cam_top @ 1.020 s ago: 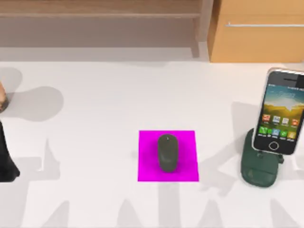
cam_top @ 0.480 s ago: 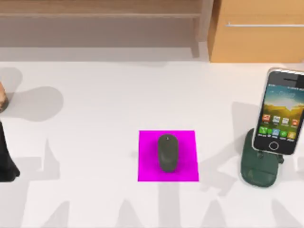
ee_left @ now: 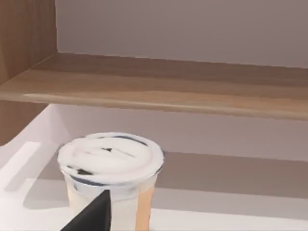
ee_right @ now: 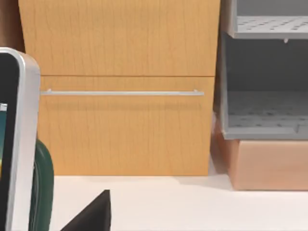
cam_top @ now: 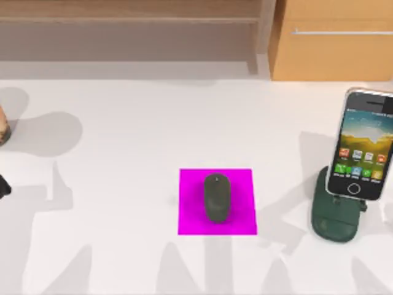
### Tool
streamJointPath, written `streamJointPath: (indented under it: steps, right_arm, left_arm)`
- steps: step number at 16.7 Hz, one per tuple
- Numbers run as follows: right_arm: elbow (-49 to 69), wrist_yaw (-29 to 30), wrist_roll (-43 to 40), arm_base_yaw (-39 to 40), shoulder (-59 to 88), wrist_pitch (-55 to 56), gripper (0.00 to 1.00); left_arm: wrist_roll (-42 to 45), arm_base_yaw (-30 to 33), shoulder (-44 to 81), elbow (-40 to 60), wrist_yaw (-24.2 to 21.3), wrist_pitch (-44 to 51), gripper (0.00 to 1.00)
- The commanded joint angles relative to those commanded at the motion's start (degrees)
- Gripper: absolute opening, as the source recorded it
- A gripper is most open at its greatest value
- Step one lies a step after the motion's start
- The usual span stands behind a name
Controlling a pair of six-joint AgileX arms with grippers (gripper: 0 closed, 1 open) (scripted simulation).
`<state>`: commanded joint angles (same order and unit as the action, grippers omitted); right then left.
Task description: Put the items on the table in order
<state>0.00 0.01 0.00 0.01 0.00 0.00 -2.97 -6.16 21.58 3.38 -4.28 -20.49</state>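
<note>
Barely visible: left end effector (cam_top: 2, 186) at table (cam_top: 123, 153) edge

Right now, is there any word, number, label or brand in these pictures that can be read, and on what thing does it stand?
None can be read.
Phone: the lit screen shows small coloured icons and marks near its top, too blurred to read.
Mouse: no text.
Cup: dark marks on its lid, not readable.
Cabinet: no label.
</note>
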Motion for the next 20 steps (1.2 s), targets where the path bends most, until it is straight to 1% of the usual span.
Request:
streamJointPath:
  steps: [3, 7, 10, 12, 16, 18, 20]
  right_arm:
    - [0.00, 0.00, 0.00, 0.00, 0.00, 0.00, 1.00]
    - [0.00, 0.00, 0.00, 0.00, 0.00, 0.00, 1.00]
    - [0.00, 0.00, 0.00, 0.00, 0.00, 0.00, 1.00]
    - [0.00, 0.00, 0.00, 0.00, 0.00, 0.00, 1.00]
    - [0.00, 0.00, 0.00, 0.00, 0.00, 0.00, 1.00]
    - [0.00, 0.00, 0.00, 0.00, 0.00, 0.00, 1.00]
    - [0.00, 0.00, 0.00, 0.00, 0.00, 0.00, 1.00]
  left_arm:
    - [-1.29, -3.30, 17.99, 1.75, -3.06, -13.76, 1.00]
    - [-1.80, -7.37, 47.00, 4.72, -7.36, -31.22, 1.00]
    - [-0.89, -9.88, 66.82, 8.14, -10.43, -42.36, 1.00]
    - [0.32, -11.18, 77.26, 11.22, -12.33, -48.61, 1.00]
    - [3.34, -12.70, 91.07, 18.41, -15.67, -59.11, 1.00]
    - [4.61, -12.91, 94.44, 21.37, -16.83, -62.58, 1.00]
    - [5.31, -12.91, 95.76, 22.83, -17.44, -64.16, 1.00]
